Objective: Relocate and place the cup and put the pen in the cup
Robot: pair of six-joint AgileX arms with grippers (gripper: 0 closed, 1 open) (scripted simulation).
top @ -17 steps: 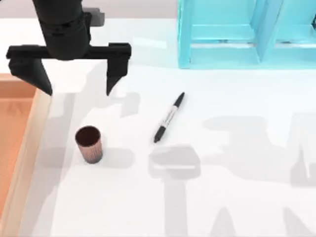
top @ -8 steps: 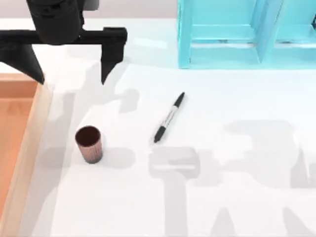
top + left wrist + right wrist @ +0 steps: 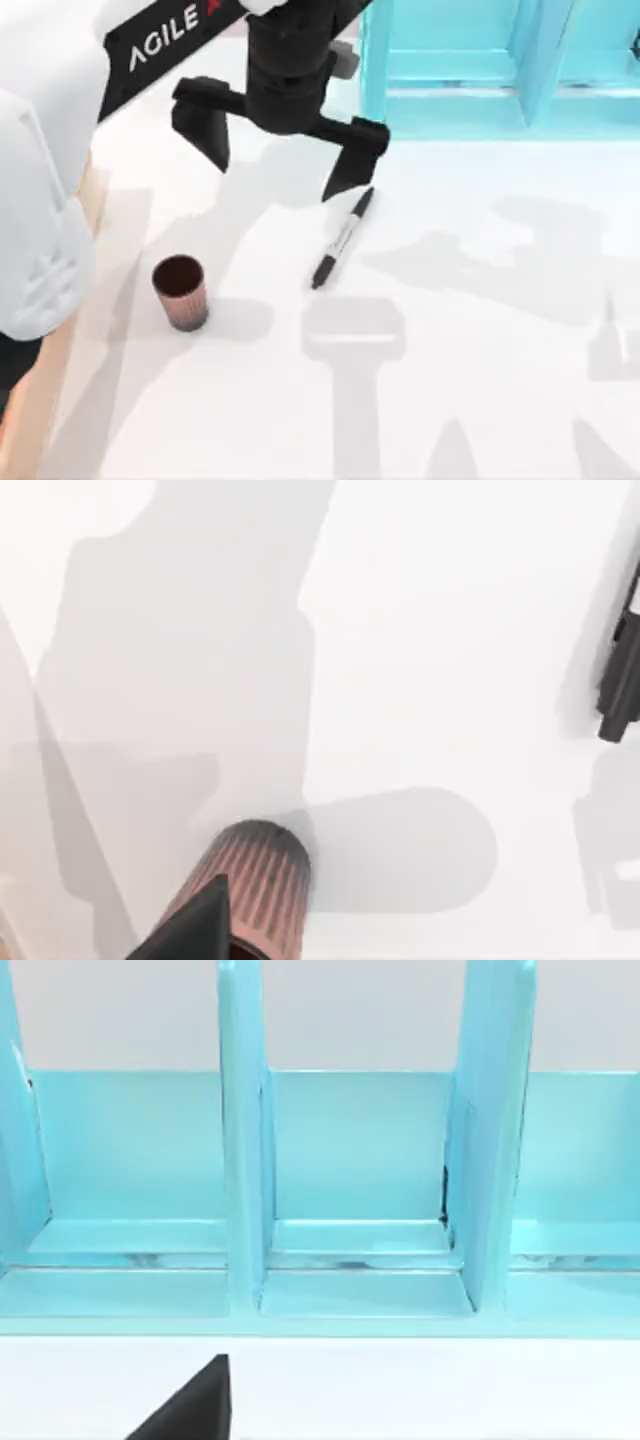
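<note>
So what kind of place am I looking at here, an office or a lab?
Probably a rendered tabletop test bench staged like a desk: a plain white table bearing a marker pen and a reddish-brown cup, a turquoise compartmented rack at the back, and an open left gripper overhead.

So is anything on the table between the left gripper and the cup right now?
Nothing visible. The left gripper hangs open above the bare white table, up and to the right of the cup. The pen lies off to the cup's right, under the gripper's right finger, not on the line to the cup.
</note>
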